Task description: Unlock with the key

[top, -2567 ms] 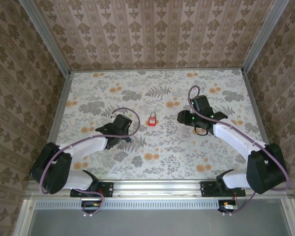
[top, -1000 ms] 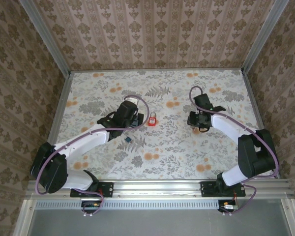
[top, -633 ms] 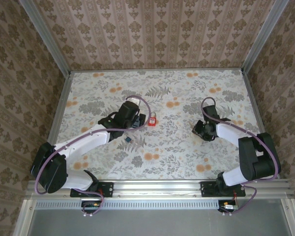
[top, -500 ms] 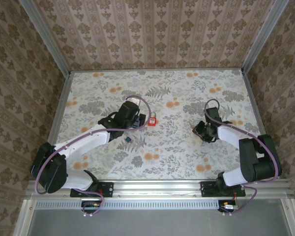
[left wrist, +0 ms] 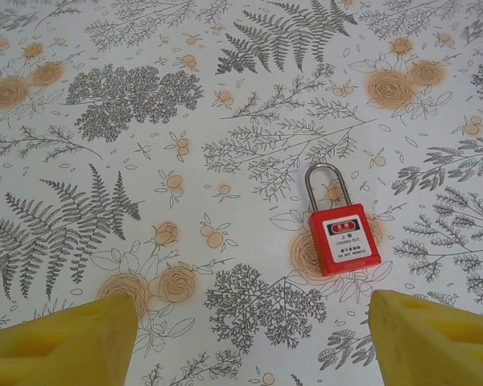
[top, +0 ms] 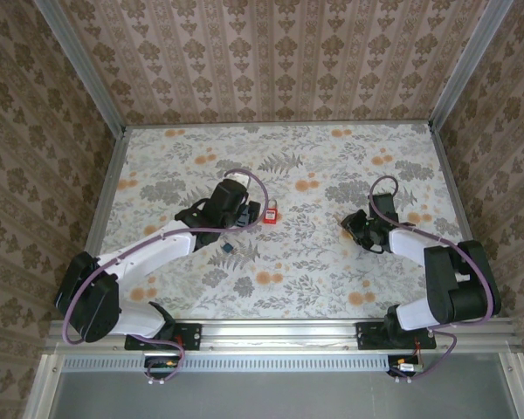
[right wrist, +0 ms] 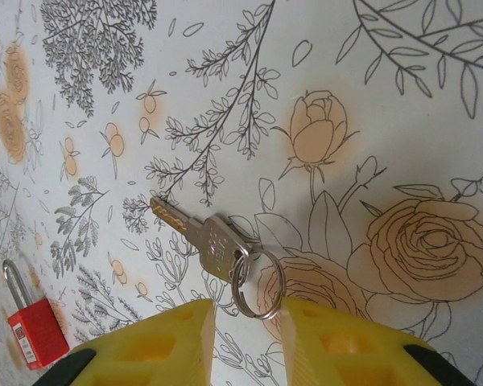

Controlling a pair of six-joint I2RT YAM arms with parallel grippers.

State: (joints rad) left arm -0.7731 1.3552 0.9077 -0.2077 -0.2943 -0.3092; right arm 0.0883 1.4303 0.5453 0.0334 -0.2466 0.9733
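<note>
Moved since the earliest frame: the left arm has reached farther out and to the right, bringing the left fingers [left wrist: 64, 342] up to the padlock [left wrist: 343, 240]. The right arm has drawn back right and nearer, and is now well apart from the padlock.

Left fingers: spread wide, holding nothing. The red padlock lies flat on the table [top: 332, 279] just beyond the tips, its shackle seated and pointing far.

Right fingers [right wrist: 161, 338]: closed to a narrow gap with the ring [right wrist: 258, 283] of a plain metal key [right wrist: 201, 235] lying on the table at the tips. This is judged not to be a grip.

Key [top: 228, 247]: a tiny dark blue-teal item lying loose on the table, near and left of the padlock, close beside the left forearm. Nothing touches it. It is too small in the overhead view to make out the blade.

Risks:
- The padlock is light and unanchored, so a lopsided close would likely skid or spin it rather than seat it.
- The key lies behind the left wrist camera's line of sight, and a sweep of the forearm or its cable could knock it away.
- The metal key lies loose on the table, so it may slide.

Obstruction: nothing lies between the right fingers and the key. The busy floral print makes small parts hard to see.
</note>
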